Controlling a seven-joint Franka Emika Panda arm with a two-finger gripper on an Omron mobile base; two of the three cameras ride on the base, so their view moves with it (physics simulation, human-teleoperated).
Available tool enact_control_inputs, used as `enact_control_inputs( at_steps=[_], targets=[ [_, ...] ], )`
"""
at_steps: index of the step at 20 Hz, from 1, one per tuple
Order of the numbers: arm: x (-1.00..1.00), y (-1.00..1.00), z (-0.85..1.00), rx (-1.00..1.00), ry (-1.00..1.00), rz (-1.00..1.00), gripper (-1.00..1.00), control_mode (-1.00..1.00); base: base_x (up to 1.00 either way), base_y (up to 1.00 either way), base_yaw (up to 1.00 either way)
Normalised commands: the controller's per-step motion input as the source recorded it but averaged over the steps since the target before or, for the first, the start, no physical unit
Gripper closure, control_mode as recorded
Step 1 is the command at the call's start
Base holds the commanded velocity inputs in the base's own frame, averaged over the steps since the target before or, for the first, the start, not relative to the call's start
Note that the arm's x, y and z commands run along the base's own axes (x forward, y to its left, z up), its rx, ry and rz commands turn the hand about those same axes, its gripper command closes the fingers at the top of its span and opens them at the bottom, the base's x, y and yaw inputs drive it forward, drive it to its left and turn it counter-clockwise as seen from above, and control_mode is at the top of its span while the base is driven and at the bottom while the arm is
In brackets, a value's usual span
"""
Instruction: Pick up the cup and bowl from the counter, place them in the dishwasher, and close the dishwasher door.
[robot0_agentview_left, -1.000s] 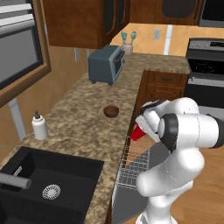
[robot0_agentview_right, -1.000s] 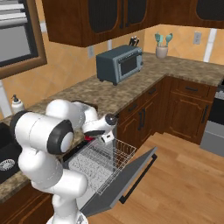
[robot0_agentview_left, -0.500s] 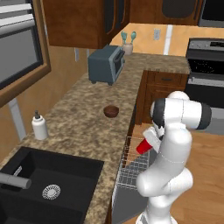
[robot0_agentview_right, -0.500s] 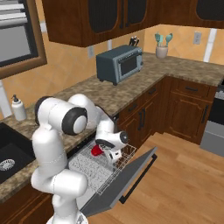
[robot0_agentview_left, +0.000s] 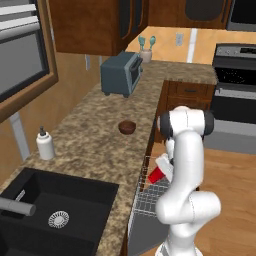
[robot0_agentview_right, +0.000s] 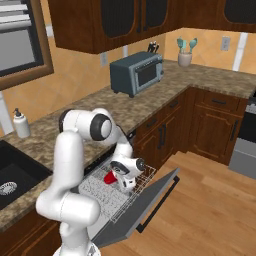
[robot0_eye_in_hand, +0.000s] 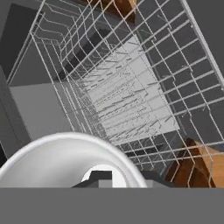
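Red cup (robot0_agentview_right: 110, 177), white mouth tipped forward, sits clamped in our gripper (robot0_agentview_right: 121, 178) directly above the dishwasher's white wire rack (robot0_eye_in_hand: 131, 87); the dark brown bowl (robot0_agentview_left: 127, 127) waits on the granite counter (robot0_agentview_left: 95, 145), at eleven o'clock.

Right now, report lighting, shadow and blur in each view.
Left base view: even, soft light, slightly blurry, bowl without a hard shadow. Right base view: the same flat light, cup clear. Hand view: cup rim looms large and warped, rack wires sharp.
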Motion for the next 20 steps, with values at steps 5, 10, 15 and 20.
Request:
enact_control_inputs(
  at_steps=[5,10,15,20],
  targets=[
    [0.62,0.16,-0.78,0.05,0.13,-0.09,1.0,-1.0,0.0,0.0,0.0],
    [0.23,0.12,-0.7,0.03,0.08,-0.09,1.0,-1.0,0.0,0.0,0.0],
    [0.33,0.0,-0.64,0.03,0.06,-0.1,1.0,-1.0,0.0,0.0,0.0],
    [0.47,0.0,-0.68,0.04,0.1,-0.09,1.0,-1.0,0.0,0.0,0.0]
  ],
)
